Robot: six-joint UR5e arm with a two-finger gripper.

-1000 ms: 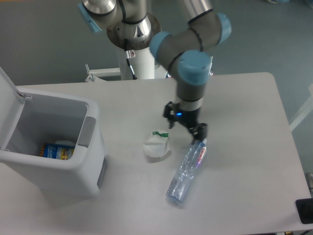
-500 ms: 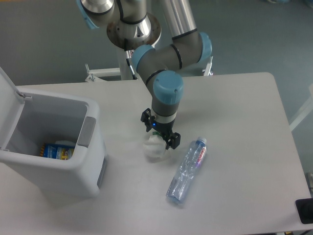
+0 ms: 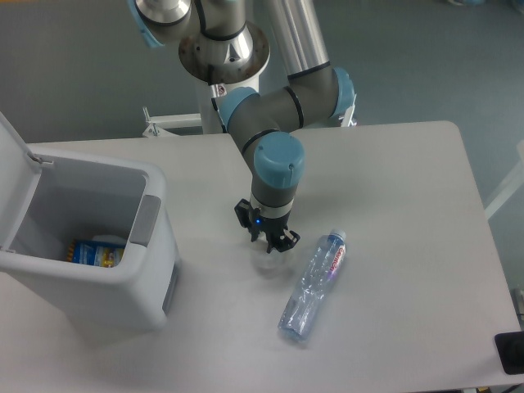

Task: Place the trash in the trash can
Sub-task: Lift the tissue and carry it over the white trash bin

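While lowered wrist-down over the middle of the table (image 3: 409, 188), hangs the gripper (image 3: 266, 237) with dark fingers (image 3: 286, 239) close to the surface. Is clenched, grasping the white paper wad. Hides the white paper wad almost wholly beneath the wrist, leaving only a faint pale patch just below the fingertips. Just right of that, apart from the fingers, finds the clear plastic water bottle (image 3: 315, 282) lying on its side, cap end up-right. Far left, shows the white trash can (image 3: 155, 205), lid raised, holding a blue-and-yellow packet (image 3: 92, 252).
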